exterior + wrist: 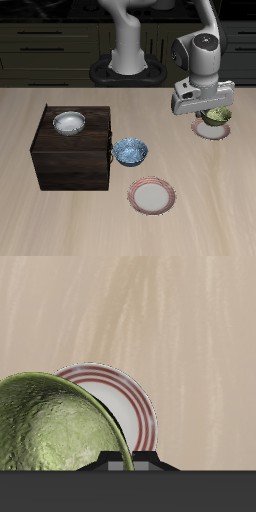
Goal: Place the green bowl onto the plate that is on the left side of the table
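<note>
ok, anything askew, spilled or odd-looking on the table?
Nothing spilled or damaged. The green bowl sits off-centre over the plate under the gripper, covering one side and leaving the other bare; whether it is held or resting isn't clear. The white bowl sits upright on the dark box.

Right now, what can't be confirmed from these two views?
- Gripper fingers: exterior view, behind its own body; wrist view cuts them off.
- Green bowl: touching the plate or above it, unclear; edge-cropped in wrist view, small in exterior.
- Plate: back part hidden by green bowl in exterior view.
</note>
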